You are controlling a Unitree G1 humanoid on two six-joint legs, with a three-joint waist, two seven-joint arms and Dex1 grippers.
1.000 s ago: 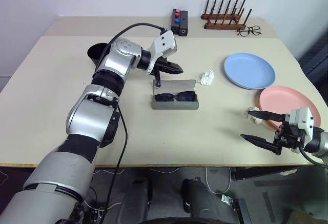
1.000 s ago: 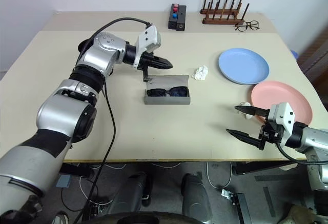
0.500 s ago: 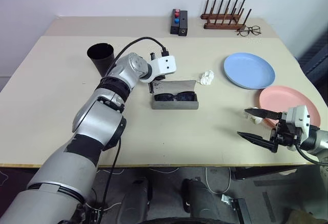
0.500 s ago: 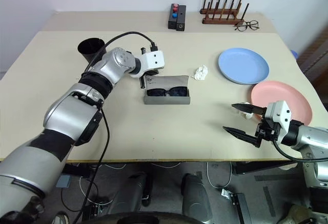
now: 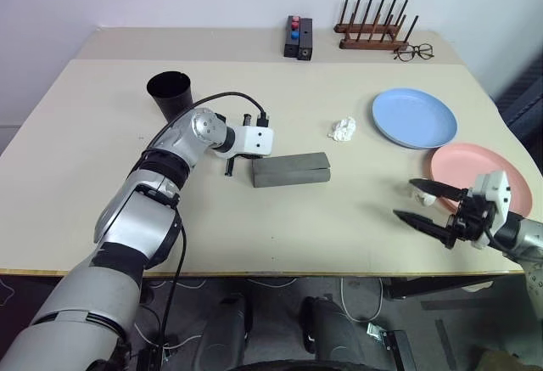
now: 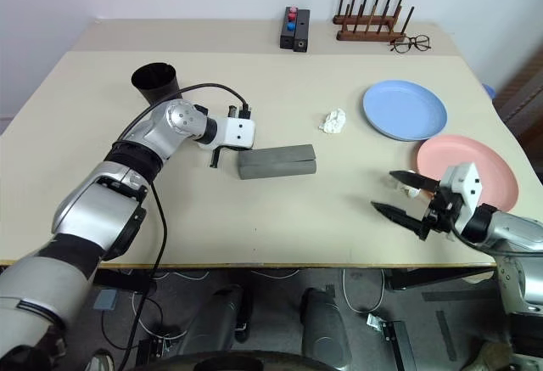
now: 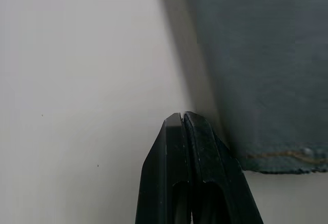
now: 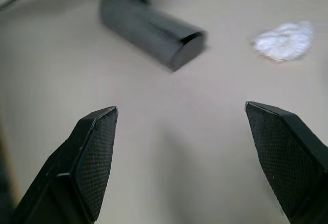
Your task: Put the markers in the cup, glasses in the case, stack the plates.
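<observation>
The grey case [image 5: 290, 170] lies closed in the middle of the table, so the glasses are hidden. My left gripper [image 5: 229, 167] is shut and empty, its tips down at the table right by the case's left end; the left wrist view shows the shut fingertips [image 7: 183, 119] beside the case [image 7: 256, 70]. The black cup [image 5: 170, 92] stands upright behind the left arm; the markers are in the black holder at the back. At the right lie the light blue plate [image 5: 413, 116] and, nearer, the pink plate [image 5: 475, 171], side by side. My right gripper [image 5: 405, 199] hovers open and empty left of the pink plate.
A crumpled white tissue [image 5: 343, 129] lies between the case and the blue plate, and a smaller white scrap [image 6: 410, 186] sits by the pink plate. At the back stand the black marker holder with red and blue tops [image 5: 297, 37], a wooden rack [image 5: 373, 27] and clear eyeglasses [image 5: 413, 51].
The case lid has gone from open to shut, covering the sunglasses. My left gripper has dropped to the table at the case's left end. The right gripper has barely shifted.
</observation>
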